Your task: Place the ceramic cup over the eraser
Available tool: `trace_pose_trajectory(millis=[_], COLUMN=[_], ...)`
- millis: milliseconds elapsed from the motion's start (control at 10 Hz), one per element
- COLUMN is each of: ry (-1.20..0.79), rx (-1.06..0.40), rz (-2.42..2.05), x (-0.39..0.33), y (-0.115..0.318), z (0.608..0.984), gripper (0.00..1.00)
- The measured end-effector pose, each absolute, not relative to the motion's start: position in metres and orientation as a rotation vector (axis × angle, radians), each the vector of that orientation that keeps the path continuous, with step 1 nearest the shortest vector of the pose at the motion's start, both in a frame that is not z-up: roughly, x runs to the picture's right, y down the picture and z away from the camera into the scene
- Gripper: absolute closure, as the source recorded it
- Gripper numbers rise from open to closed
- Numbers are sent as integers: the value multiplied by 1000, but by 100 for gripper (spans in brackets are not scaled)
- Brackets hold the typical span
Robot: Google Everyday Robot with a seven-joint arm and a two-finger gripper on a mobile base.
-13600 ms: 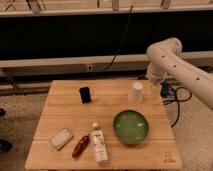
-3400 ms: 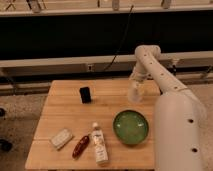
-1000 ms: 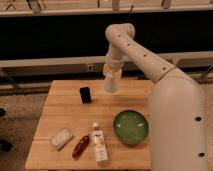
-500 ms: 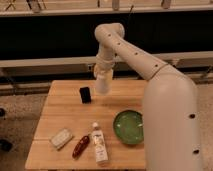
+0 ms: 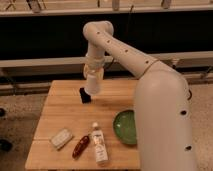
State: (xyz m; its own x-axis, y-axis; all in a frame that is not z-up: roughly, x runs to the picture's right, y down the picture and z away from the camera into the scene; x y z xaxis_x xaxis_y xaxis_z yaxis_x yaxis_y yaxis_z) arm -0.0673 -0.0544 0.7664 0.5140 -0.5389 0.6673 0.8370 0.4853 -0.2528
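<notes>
Wooden tabletop (image 5: 60, 102) is filling the lower part of the single camera view, with dark railings and a speckled floor running behind it. Over its far half the robot's arm is reaching in from the right, and the gripper (image 5: 93, 86) is hanging well above the table, wrapped around the ceramic cup (image 5: 93, 83), which it is carrying clear of the wood (the fingers themselves are mostly lost against the white of the cup, but the cup is plainly in their grasp). Just to the left of the gripper and slightly below it, the eraser (image 5: 85, 95) is sitting as a small dark block on the table, its right edge partly overlapped by the cup. Toward the camera from the gripper, well apart from it, a clear bottle with a white cap (image 5: 98, 144) is lying flat, with a red-brown object (image 5: 80, 146) and a pale block (image 5: 61, 138) beside it to the left. A green bowl (image 5: 125, 127) is resting to the right of the bottle, partly hidden by the arm. By my reading, the pick-up and most of the carry are looking done; what remains is centring the cup over the eraser, lowering it and letting go.
</notes>
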Motion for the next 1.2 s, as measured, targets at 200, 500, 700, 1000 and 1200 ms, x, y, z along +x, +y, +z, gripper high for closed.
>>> trace_pose_trajectory(millis=[200, 500, 700, 1000, 1200], ry=[-586, -620, -638, -651, -653], rx=[-601, -607, -612, -621, -624], rz=[-938, -991, -1022, -1060, -1088], x=[-94, -123, -141, -167, -189], y=[-57, -57, -56, -55, -58], z=[760, 757, 758, 767, 776], gripper=[100, 100, 100, 100, 100])
